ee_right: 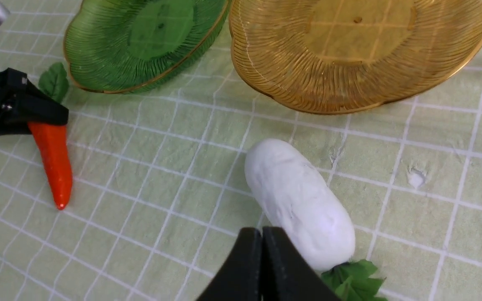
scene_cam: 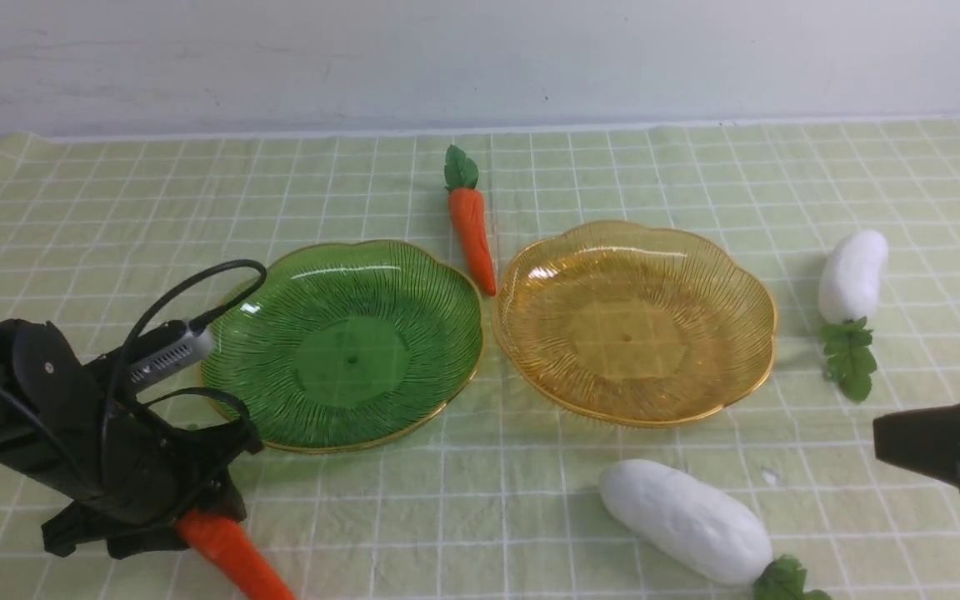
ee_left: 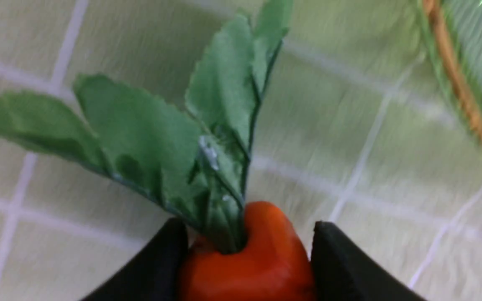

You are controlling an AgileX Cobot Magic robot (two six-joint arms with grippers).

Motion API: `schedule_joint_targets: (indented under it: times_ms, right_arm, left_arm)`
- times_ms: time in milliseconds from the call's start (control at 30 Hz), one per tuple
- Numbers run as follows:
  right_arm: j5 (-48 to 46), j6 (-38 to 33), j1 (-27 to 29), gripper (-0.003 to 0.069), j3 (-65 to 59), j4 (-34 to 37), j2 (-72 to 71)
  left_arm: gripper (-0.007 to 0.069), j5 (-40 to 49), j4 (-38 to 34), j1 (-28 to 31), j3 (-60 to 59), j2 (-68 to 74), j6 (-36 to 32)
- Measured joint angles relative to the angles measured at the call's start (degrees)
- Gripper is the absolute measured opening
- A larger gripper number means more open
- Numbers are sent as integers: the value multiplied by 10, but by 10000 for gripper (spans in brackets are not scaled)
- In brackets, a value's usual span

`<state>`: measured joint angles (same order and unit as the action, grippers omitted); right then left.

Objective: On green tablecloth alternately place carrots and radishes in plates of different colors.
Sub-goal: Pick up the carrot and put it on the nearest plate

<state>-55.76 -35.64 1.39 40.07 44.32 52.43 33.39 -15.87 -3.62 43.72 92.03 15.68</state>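
My left gripper [scene_cam: 165, 533] is shut on an orange carrot [scene_cam: 234, 557] at its leafy end, near the front left of the green tablecloth [scene_cam: 72, 250]. In the left wrist view both black fingers press the carrot's top [ee_left: 249, 259]. A second carrot [scene_cam: 472, 225] lies between the green plate [scene_cam: 280, 392] and the amber-yellow plate [scene_cam: 717, 367]; both plates are empty. One white radish [scene_cam: 684, 521] lies in front of the amber plate, another radish [scene_cam: 853, 273] lies to its right. My right gripper [ee_right: 262, 234] is shut and empty, hovering beside the near radish [ee_right: 299, 202].
A pale wall [scene_cam: 480, 58] runs behind the cloth's far edge. The left arm's cable [scene_cam: 188, 287] arches over the green plate's left rim.
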Motion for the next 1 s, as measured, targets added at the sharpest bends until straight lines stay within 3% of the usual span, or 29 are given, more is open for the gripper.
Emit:
schedule_joint_targets:
  times_ms: [167,267,467,500,633,700,767,867,900,1000]
  right_arm:
    - [-57,1,0,-13,56,-64,26]
    - [-57,-20,-4,-1,78,-69,44]
    - [-20,-46,-83,85,87,-77,120]
    - [12,-44,-124,134,87,-100,155]
    - [74,-4,-188,304,87,-166,233]
    - [86,8,-204,405,87,-189,264]
    - [90,10,-210,445,87,-199,280]
    - [97,19,-219,568,88,-218,317]
    - [105,22,-223,628,88,-225,341]
    - [131,22,-235,680,89,-230,372]
  left_arm:
    - [340,82,28,0,48,-67,-11]
    - [340,97,15,0,88,-100,-36]
    - [340,102,-28,0,211,-96,-71]
    - [340,102,-32,0,246,-73,-74]
    - [340,98,-33,0,311,11,-76]
    - [340,90,-32,0,331,52,-81]
    - [340,87,-33,0,340,72,-87]
    - [340,83,-34,0,360,117,-94]
    - [353,83,-35,0,374,144,-96]
    - [440,80,-35,-1,397,185,-98]
